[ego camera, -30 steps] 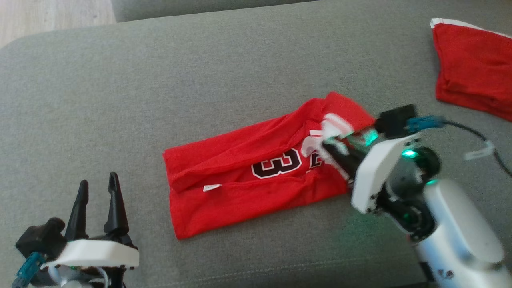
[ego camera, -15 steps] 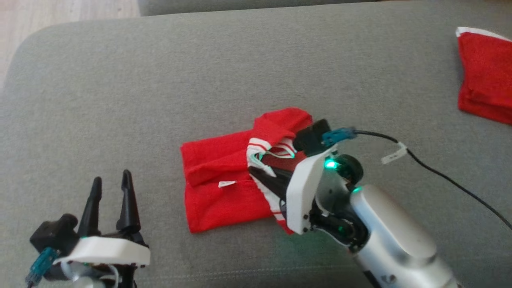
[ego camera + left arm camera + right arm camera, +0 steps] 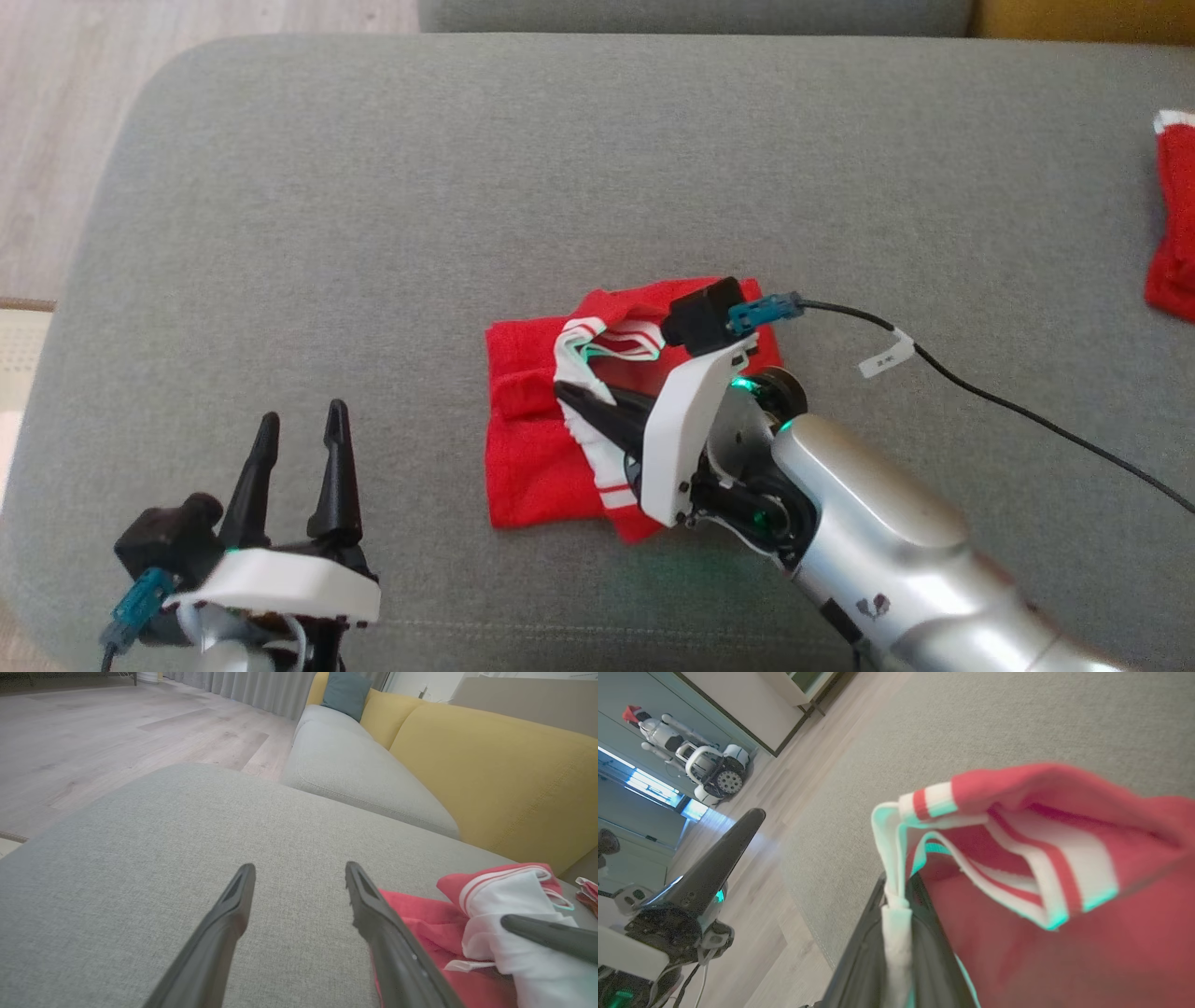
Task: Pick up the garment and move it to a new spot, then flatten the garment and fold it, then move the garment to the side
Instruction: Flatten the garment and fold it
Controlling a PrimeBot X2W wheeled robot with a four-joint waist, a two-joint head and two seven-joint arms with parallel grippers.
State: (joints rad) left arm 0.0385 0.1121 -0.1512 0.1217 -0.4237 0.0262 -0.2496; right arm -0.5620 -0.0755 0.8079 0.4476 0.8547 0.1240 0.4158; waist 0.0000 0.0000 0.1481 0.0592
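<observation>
Garment (image 3: 527,457) now doubled over, shorter than a second ago, numeral hidden; lies mid grey cushion (image 3: 420,187). Right gripper (image 3: 563,392) clamped on its striped trim (image 3: 583,331), has carried it leftward. Left gripper (image 3: 302,417) spread wide, empty, well apart. Wood floor (image 3: 56,140) beyond. Cable tag (image 3: 886,353) unreadable.

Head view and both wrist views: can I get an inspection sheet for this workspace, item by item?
Surface: grey sofa cushion, no stains seen.
Job's things: garment bunched on the cushion, its striped trim lifted.
Clutter: another red cloth at the head view's right edge.
Grippers: left gripper open, holding nothing; right gripper shut on the garment's trim.
Cables: black cable with a white tag trailing across the cushion from the right wrist.
Surroundings: wood floor, yellow sofa back, teal pillow.
</observation>
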